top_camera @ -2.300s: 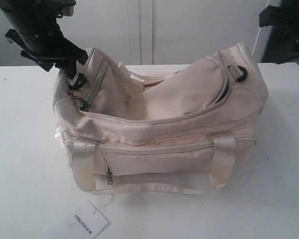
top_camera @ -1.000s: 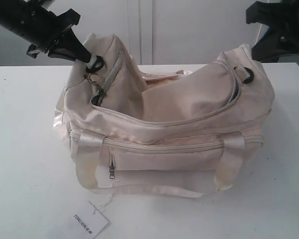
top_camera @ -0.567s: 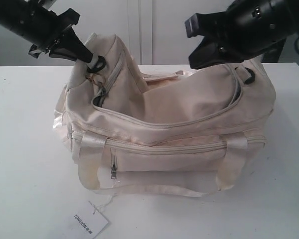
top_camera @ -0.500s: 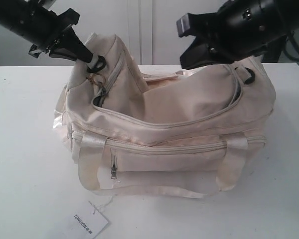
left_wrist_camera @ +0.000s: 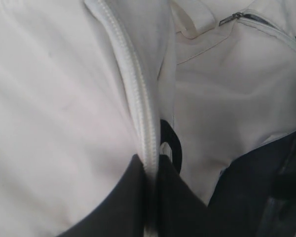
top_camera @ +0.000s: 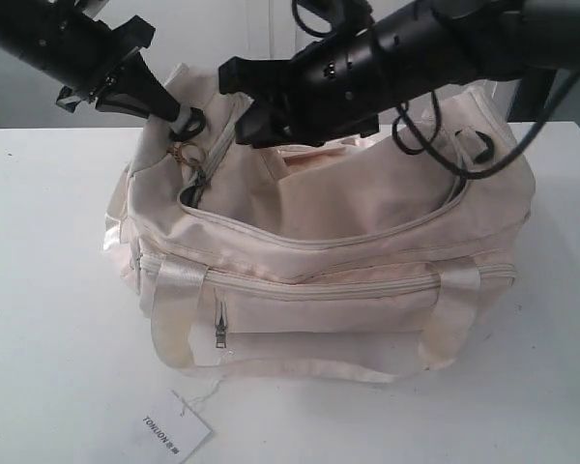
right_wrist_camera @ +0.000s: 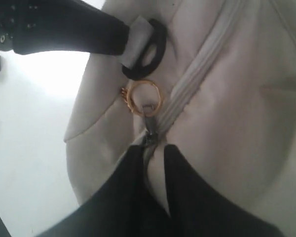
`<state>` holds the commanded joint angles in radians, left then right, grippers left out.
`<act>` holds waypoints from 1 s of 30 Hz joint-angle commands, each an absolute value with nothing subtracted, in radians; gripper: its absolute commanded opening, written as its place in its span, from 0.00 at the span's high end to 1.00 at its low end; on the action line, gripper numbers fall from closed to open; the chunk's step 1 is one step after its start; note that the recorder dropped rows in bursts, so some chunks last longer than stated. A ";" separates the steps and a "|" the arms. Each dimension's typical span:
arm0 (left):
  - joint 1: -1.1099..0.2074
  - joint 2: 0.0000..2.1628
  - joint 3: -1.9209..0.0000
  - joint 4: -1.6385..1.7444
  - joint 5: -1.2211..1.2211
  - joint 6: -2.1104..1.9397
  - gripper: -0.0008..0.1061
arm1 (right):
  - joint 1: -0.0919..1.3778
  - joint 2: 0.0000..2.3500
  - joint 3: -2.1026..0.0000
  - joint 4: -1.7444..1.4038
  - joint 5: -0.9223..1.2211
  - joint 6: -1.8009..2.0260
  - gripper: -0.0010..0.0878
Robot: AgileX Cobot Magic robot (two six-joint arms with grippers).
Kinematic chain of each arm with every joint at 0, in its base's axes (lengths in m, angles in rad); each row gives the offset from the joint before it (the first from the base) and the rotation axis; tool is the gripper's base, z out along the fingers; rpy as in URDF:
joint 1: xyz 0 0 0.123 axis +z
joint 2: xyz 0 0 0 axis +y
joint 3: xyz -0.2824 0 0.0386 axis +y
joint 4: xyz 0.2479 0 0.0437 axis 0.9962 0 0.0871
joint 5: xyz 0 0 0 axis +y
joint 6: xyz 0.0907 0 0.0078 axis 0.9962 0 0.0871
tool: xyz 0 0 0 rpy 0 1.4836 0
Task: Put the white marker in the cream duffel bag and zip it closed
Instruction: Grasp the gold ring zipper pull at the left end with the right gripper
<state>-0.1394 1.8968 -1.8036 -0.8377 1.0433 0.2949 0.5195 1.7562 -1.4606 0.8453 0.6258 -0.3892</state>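
Cream duffel bag [top_camera: 348, 290] sits mid-table [top_camera: 48, 319], long side toward the camera. There is bare table left, right and in front of it. The only clutter is a paper tag [top_camera: 171, 433] lying flat by the front-left, apart from the bag. A white wall is close behind.

The top flap zip isn't closed: the flap edge curves across the front, with dark gaps showing at both ends. The zipper pull [right_wrist_camera: 149, 116] is at the left end, just beside the gold keychain ring [top_camera: 186, 152].

White marker: not visible in any view, so I can't tell where it is.

Left arm comes in from the upper left, angled down. The left pincer [top_camera: 174, 113] is clamped on the tab of the black strap ring [top_camera: 194, 124] at the bag's left end, and that corner stands up higher than the middle.

Right arm reaches across the centre line, over the flap, nearly level, with its wrist above the bag's back edge. The right pincer [right_wrist_camera: 152, 149] points down at the left end of the zip line. Its jaws are a narrow slit apart and lined up on the zipper pull, with nothing clearly held. I can't tell whether it's touching the pull.

The two pincers are close together at that left corner, so there's little room between them. The right end of the bag, with its own strap ring [top_camera: 480, 145], is unobstructed.
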 joint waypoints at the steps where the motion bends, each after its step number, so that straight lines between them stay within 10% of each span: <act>1: -0.139 1.897 -1.804 -0.841 1.043 0.295 0.99 | 0.526 1.772 -1.478 0.848 0.622 -0.389 0.76; 12: -0.141 1.897 -1.804 -0.855 1.041 0.297 0.99 | 0.540 1.894 -1.573 0.859 0.568 -0.389 0.60; 30: -0.141 1.897 -1.804 -0.855 1.039 0.311 0.99 | 0.569 1.948 -1.575 0.866 0.550 -0.389 0.62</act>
<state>-0.1412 1.8968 -1.8036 -0.8552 1.0393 0.3114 0.5692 1.9478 -1.5747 0.8660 0.5498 -0.3892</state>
